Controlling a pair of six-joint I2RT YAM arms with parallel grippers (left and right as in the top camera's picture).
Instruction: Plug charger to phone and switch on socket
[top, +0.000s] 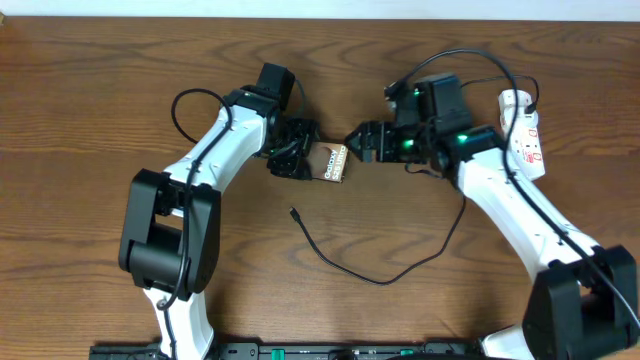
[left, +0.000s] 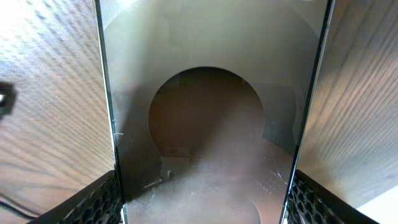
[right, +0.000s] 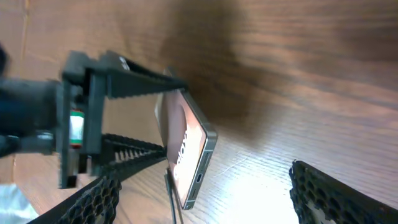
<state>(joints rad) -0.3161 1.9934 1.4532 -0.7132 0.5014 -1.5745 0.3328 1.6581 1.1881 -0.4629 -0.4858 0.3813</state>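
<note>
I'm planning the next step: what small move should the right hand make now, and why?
Probably move the open, empty right hand left to the phone's exposed end, to grip it: the left hand grips the phone, port exposed.

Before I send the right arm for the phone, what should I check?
1. Grip: left gripper clamps the phone: ok.
2. Access: phone's port faces the right gripper: ok.
3. Free hand: right gripper open, empty: ok.
4. Cable: charger plug tip in hand: not ok, it lies on the table.
5. Power: power strip switched on: cannot tell.
</note>
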